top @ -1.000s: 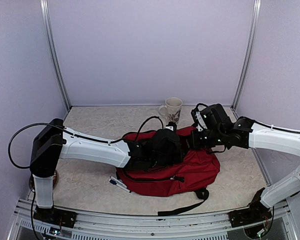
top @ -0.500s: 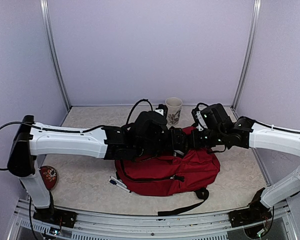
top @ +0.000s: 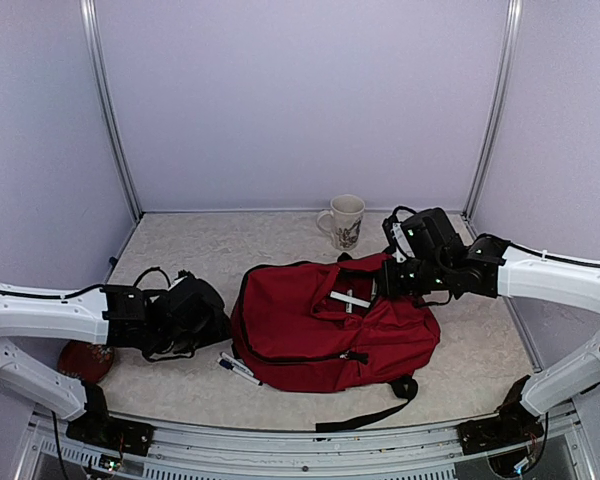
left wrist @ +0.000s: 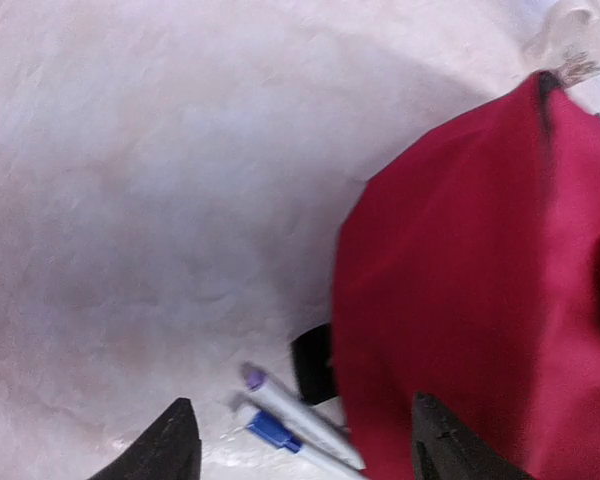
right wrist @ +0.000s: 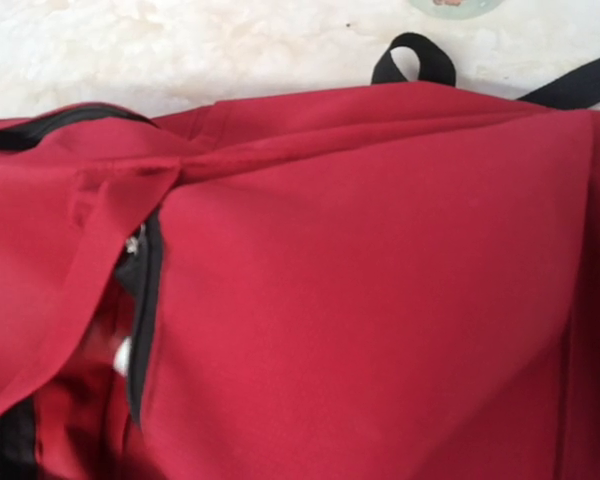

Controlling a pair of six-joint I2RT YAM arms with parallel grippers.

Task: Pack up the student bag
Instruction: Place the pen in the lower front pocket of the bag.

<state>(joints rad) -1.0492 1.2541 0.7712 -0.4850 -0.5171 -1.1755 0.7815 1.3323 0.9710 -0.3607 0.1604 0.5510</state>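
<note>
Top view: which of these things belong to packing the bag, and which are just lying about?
Job in hand: large dark-red fabric backpack; two white pens, purple- and blue-capped, at its near-left edge (likely cargo).
Lying about, it seems: patterned cream ceramic mug behind the backpack; round red object by the left arm.

We see a dark red bag (top: 330,335) with black zippers and black straps; something white (top: 352,298) shows at its opening. The mug (top: 346,220) is cream with a dark printed motif on its side. The worktop (top: 180,250) is mottled beige and off-white. Two pens (left wrist: 305,430) have pale grey-white bodies, one tipped purple and the other capped blue. A disc (top: 80,360) at the left is dark red. The left pincer (top: 218,325) and right pincer (top: 390,280) are black, on white arms (top: 560,275). The walls (top: 300,100) are pale lilac.
</note>
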